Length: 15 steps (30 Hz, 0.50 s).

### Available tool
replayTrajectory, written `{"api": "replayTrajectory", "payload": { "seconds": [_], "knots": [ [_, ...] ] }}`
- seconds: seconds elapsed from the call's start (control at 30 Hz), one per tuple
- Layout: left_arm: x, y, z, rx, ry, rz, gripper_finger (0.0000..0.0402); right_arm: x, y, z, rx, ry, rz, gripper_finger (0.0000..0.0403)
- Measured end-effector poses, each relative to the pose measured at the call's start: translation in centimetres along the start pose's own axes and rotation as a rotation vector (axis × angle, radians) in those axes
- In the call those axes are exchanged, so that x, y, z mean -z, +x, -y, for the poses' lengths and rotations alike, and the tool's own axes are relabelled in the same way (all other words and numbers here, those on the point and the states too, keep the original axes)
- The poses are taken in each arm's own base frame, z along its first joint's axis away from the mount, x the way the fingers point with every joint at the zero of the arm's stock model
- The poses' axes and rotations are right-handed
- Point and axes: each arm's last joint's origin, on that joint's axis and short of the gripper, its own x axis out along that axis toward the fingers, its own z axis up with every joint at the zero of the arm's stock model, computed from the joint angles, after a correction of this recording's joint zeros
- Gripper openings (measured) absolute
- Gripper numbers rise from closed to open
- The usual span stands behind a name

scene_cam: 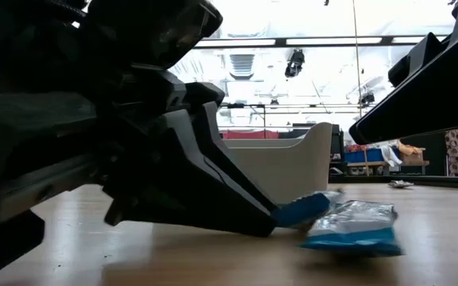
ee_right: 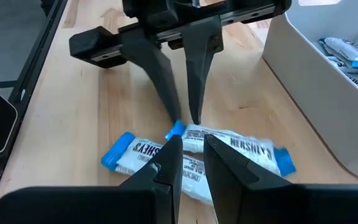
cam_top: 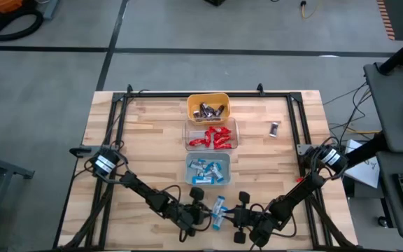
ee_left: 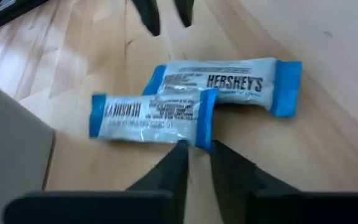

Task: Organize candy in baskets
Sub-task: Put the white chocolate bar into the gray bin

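Two blue-and-white candy bars (cam_top: 218, 208) lie side by side on the desk (cam_top: 152, 140), just in front of the grey-blue basket (cam_top: 208, 170), between the two hands. Left hand (ee_right: 185, 121) is nearly closed, tips pinching one bar's blue end (ee_right: 175, 129). Right hand (ee_right: 191, 149) is narrowly open right over the bars, gripping nothing.

We see a table (cam_top: 152, 133) of pale wood planks with a smooth matt finish. The two blue-and-white candy bars (ee_left: 185, 102) have crinkled, glossy foil-like wrappers. The grey-blue basket (ee_right: 309, 93) is smooth matt plastic; the clear basket (cam_top: 234, 133) is see-through plastic. The left gripper (ee_right: 185, 121) fingers are dark matt plastic.
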Motion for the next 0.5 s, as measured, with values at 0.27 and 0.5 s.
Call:
{"api": "replayTrajectory", "payload": {
  "seconds": [0.27,0.5],
  "knots": [
    [0.14,0.08,-0.2,-0.018,-0.032,-0.009,0.0008,0.03,0.17,0.24,0.012,0.111,-0.011,0.0056],
    [-0.18,-0.25,-0.36,-0.022,-0.028,-0.008,0.0011,0.49,0.38,0.63,0.046,0.137,-0.037,0.0056]
  ]
}}
